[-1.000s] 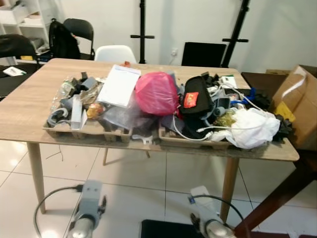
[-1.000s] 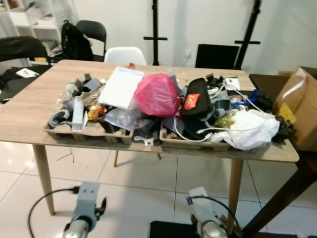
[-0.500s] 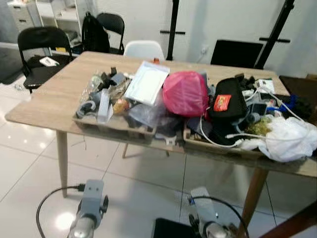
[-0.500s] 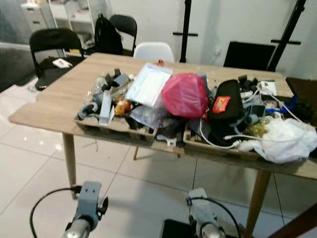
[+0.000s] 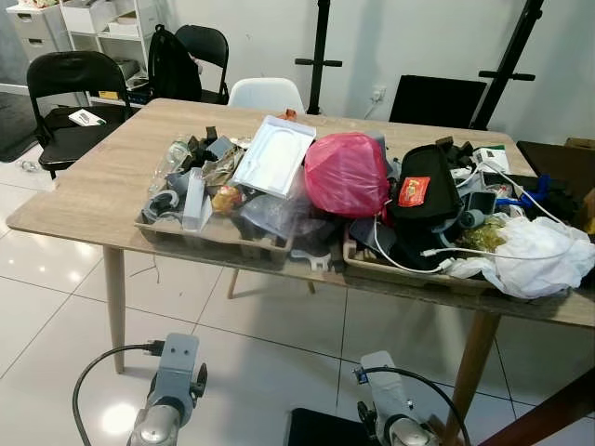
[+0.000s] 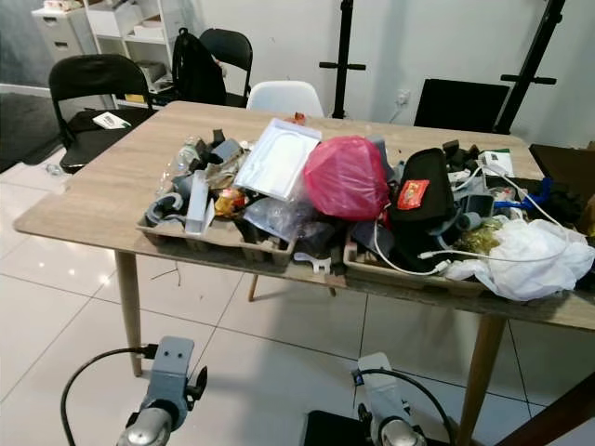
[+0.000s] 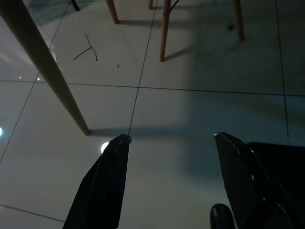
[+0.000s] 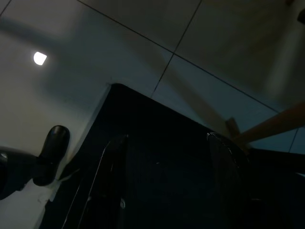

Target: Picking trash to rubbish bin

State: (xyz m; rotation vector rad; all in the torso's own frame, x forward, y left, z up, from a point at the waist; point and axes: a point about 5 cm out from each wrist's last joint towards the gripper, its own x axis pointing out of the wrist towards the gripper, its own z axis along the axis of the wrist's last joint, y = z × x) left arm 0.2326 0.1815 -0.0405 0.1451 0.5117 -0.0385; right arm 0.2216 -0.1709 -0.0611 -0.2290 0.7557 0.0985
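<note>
A wooden table (image 5: 88, 190) carries two cardboard trays (image 5: 209, 240) heaped with trash. A pink plastic bag (image 5: 346, 174) lies in the middle, a white plastic lid (image 5: 272, 155) to its left, and a black pouch (image 5: 423, 190) and a crumpled white bag (image 5: 544, 260) to its right. Both arms hang low in front of the table, the left arm (image 5: 172, 390) and the right arm (image 5: 386, 409). The left gripper (image 7: 171, 137) is open over floor tiles. The right gripper (image 8: 166, 138) is open above a black box-shaped thing (image 5: 311, 429) on the floor.
Black chairs (image 5: 70, 84), a backpack (image 5: 172, 65) and shelves (image 5: 102, 23) stand at the back left. A white chair (image 5: 265, 93) is behind the table, with black stands (image 5: 319, 56) by the wall. A table leg (image 5: 113, 307) stands near the left arm.
The whole picture has shifted right as the camera turned left, bringing the nearer black chair more fully into view. The trash on the table holds its place, and both hanging arms have moved a little at the same height.
</note>
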